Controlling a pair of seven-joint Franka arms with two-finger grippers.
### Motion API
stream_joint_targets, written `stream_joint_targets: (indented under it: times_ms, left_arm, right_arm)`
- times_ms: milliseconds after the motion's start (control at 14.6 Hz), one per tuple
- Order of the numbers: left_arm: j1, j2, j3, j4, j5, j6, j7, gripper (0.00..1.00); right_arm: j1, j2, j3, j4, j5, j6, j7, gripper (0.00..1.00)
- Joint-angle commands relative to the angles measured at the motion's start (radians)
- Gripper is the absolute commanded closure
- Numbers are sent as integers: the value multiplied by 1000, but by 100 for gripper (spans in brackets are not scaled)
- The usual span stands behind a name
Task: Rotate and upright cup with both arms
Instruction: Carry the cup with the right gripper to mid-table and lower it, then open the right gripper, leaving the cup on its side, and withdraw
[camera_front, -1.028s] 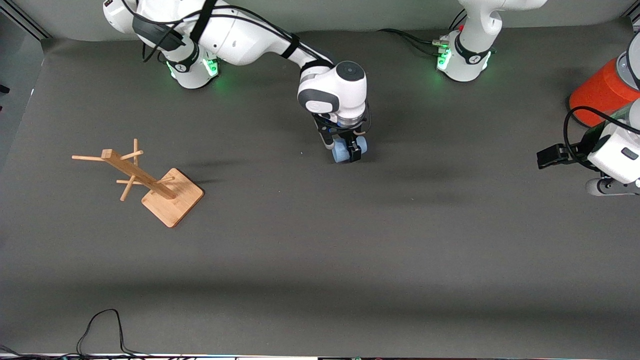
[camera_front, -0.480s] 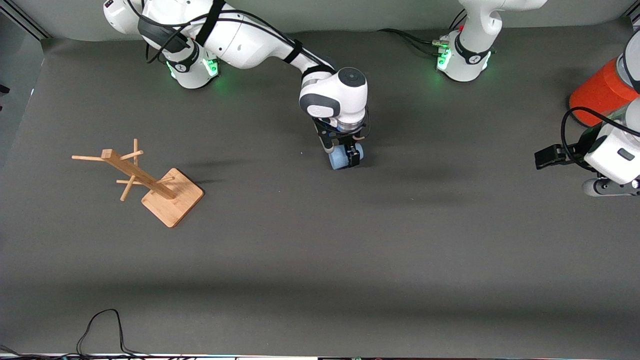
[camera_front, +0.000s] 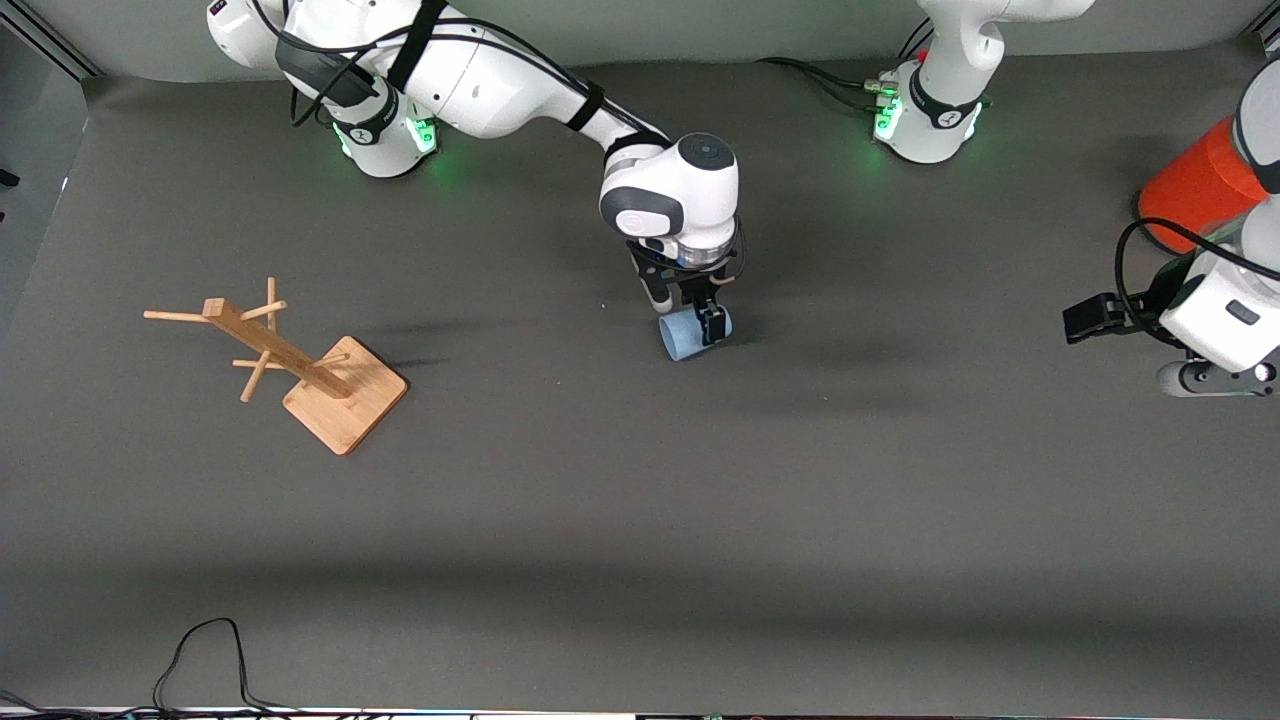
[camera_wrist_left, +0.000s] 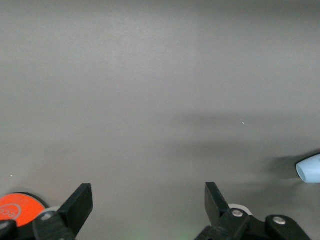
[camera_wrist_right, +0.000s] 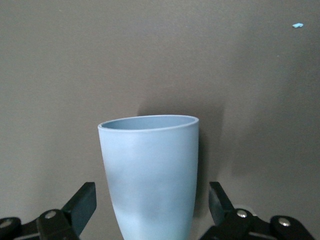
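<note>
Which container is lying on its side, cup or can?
The light-blue cup, on its side beneath the open right gripper; the orange-red can stands upright.

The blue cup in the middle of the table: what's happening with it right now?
The right gripper is over the cup, which lies on its side on the grey table. Its fingers are open on either side of the cup, so nothing is gripped. The left gripper waits open near the orange-red can at its end of the table.

1 blue cup (camera_front: 683, 337), 1 orange-red can (camera_front: 1190, 190), 1 wooden peg rack (camera_front: 290, 362), 2 robot arms, 2 grippers: left gripper (camera_wrist_left: 149, 206) and right gripper (camera_wrist_right: 152, 206).
</note>
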Motion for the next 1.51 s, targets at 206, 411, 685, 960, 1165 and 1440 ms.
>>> stream_joint_targets:
  times_ms: [206,411,685,960,1165,1440]
  left_arm:
    - [-43,8,9,13,-7,7,-7,0]
    - [-53,21,9,27,-22,7,-7,0]
    - [-44,57,12,48,-70,6,-1,0]
    - [-57,101,9,48,-79,15,-7,0]
    - [-102,138,-8,48,-88,55,-21,0]
    - [-234,187,-27,51,-53,117,-269,0]
  right_arm:
    - [-11,-32,29,80,32,-156,-92,0]
    - [-51,-115,30,108,222,-221,-308,0]
    - [-153,-242,29,151,417,-333,-613,0]
    - [-291,-337,29,155,501,-413,-905,0]
    - [-376,-409,22,154,571,-468,-1133,0]
    - [-448,-520,-95,148,706,-560,-1498,0]
